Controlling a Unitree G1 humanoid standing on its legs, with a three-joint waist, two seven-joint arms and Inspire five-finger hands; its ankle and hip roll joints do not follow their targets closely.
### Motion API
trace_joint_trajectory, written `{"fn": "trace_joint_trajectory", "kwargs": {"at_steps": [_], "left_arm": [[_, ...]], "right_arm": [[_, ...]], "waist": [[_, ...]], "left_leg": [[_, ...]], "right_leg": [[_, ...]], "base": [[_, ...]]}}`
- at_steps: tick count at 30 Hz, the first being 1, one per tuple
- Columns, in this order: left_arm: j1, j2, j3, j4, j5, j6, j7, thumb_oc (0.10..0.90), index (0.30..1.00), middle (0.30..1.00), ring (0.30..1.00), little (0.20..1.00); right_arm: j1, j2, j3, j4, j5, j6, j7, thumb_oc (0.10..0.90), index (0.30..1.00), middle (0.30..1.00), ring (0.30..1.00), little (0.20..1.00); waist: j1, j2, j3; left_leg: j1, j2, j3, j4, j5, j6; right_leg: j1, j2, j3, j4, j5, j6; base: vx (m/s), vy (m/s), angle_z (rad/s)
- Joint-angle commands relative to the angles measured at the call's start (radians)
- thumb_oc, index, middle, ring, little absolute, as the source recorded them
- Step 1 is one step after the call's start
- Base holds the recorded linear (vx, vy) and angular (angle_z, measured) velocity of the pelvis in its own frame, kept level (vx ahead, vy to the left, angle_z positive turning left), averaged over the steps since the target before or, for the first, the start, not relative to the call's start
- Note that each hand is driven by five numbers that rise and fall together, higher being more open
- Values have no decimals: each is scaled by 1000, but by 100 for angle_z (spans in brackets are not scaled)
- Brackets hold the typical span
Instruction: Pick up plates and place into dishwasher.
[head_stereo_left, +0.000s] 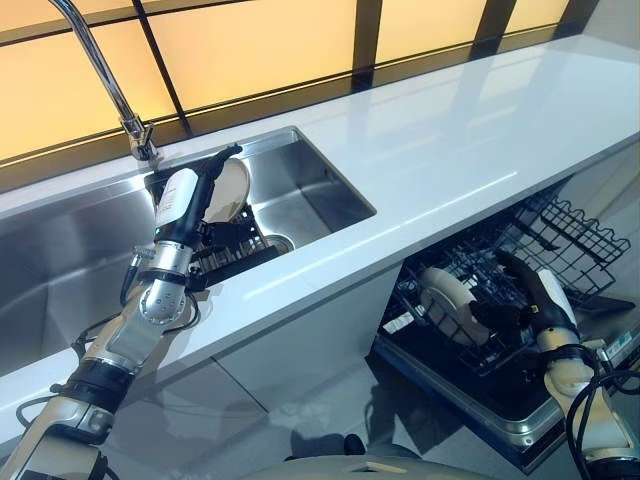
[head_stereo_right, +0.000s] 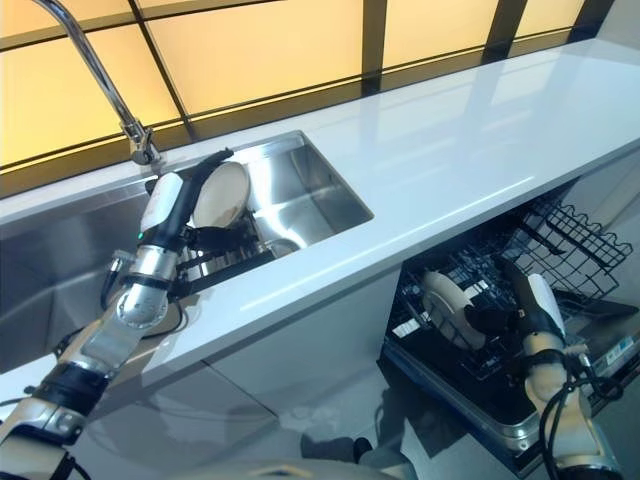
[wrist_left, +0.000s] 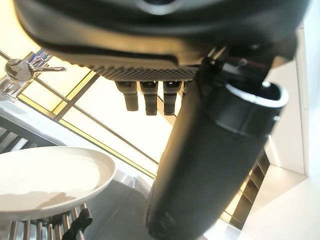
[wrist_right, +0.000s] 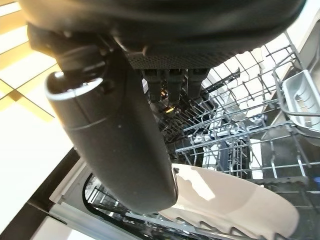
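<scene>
Two plates in view, both plain, off-white, round, shallow with a smooth raised rim, no pattern. One plate (head_stereo_left: 232, 188) stands on edge in a black dish rack (head_stereo_left: 235, 250) that sits in the steel sink (head_stereo_left: 310, 185), toward the sink's back edge near the tap (head_stereo_left: 105, 75). The left hand (head_stereo_left: 185, 200) is at this plate's left rim; in the left wrist view its fingers (wrist_left: 147, 97) hang straight and side by side, the thumb out to one side, and the plate's rim lies just past them, not clasped. Whether any fingertip actually touches the rim is hard to judge from here. The second plate (head_stereo_left: 447, 300) stands nearly upright among the wires of the lower dishwasher rack (head_stereo_left: 560, 230), pulled out below the white worktop's (head_stereo_left: 450, 140) front edge, at the rack's left side. The right hand (head_stereo_left: 520, 295) is just beside this plate on its right face; in the right wrist view its fingers (wrist_right: 170, 85) extend straight and close together above the plate's rim, thumb alongside, nothing pinched.
</scene>
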Motion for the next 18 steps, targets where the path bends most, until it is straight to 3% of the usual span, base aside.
{"fn": "trace_joint_trajectory", "kwargs": {"at_steps": [1,10,15,18], "left_arm": [[-90,54,86,-28,0,-22,66,800,900,900,900,900],[-91,45,100,62,0,52,65,800,900,900,900,900],[-111,45,81,150,-2,85,66,800,900,900,900,900],[-149,44,67,251,-23,89,52,800,900,900,900,900]], "right_arm": [[-64,-110,-118,-112,-19,-140,-138,800,900,900,900,900],[-84,-84,-201,-274,-29,-338,-362,800,900,900,900,900],[-107,-89,-203,-349,-18,-399,-399,800,900,900,900,900],[-124,-93,-191,-395,16,-450,-367,800,900,900,900,900]], "waist": [[0,5,-58],[-9,27,-55],[-13,36,-60],[-21,42,-63]], "left_leg": [[39,-29,-16,7,-151,29],[38,-32,-12,7,-152,32],[37,-35,-9,7,-153,33],[37,-36,-2,7,-152,32]], "right_leg": [[42,59,1,10,-80,27],[40,60,9,10,-82,29],[38,59,10,10,-85,32],[36,58,11,10,-85,34]], "base": [[0,0,0],[1,3,-2],[8,3,-5],[18,7,-2]]}}
